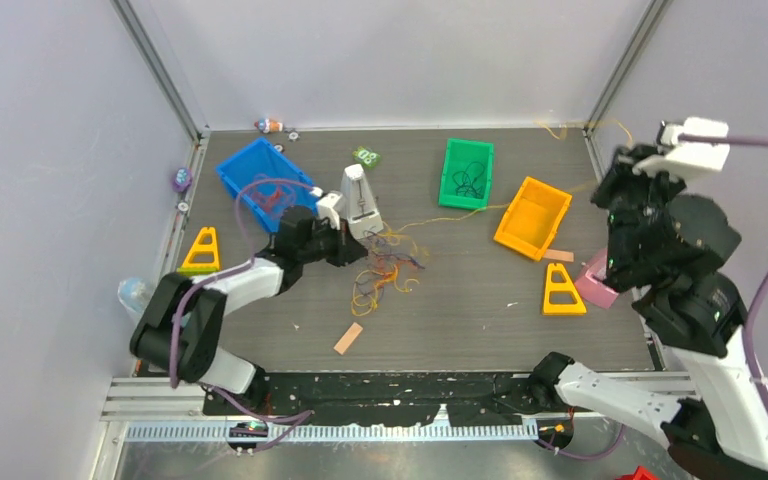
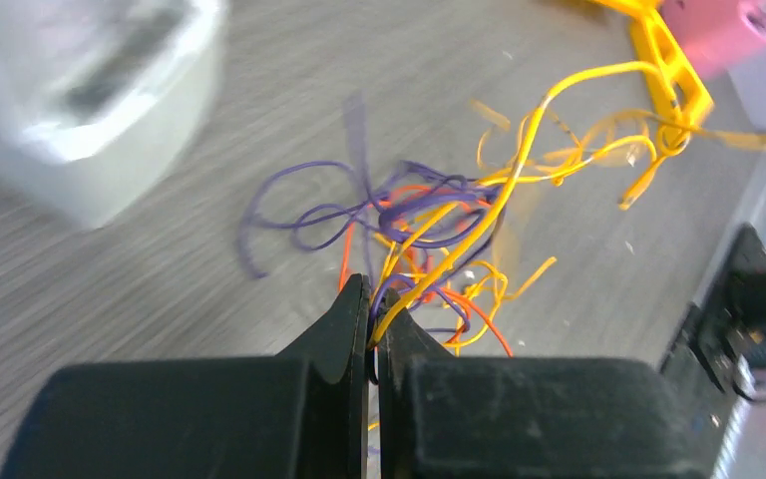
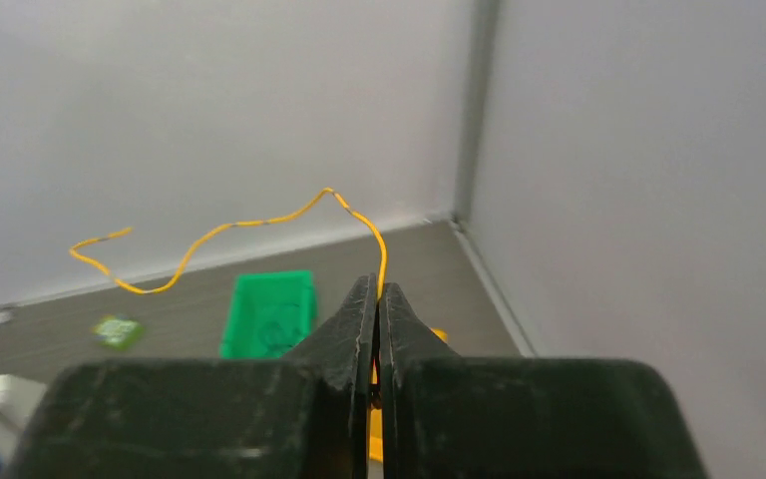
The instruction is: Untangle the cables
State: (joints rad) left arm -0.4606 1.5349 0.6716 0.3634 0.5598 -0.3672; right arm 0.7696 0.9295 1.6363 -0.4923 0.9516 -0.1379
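On the middle of the grey counter (image 1: 480, 320) lay a tangle of thin orange, yellow and purple cables (image 1: 388, 268); we saw the left fingers (image 2: 347, 324) clamped on its yellow strand (image 2: 507, 190), the right fingers (image 3: 354, 319) clamped on a thin yellow cable (image 3: 229, 228) held high.

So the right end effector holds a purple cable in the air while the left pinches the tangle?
Not quite: the right wrist view shows the right end effector shut on a yellow cable, not a purple one. The left end effector does pinch the tangle.
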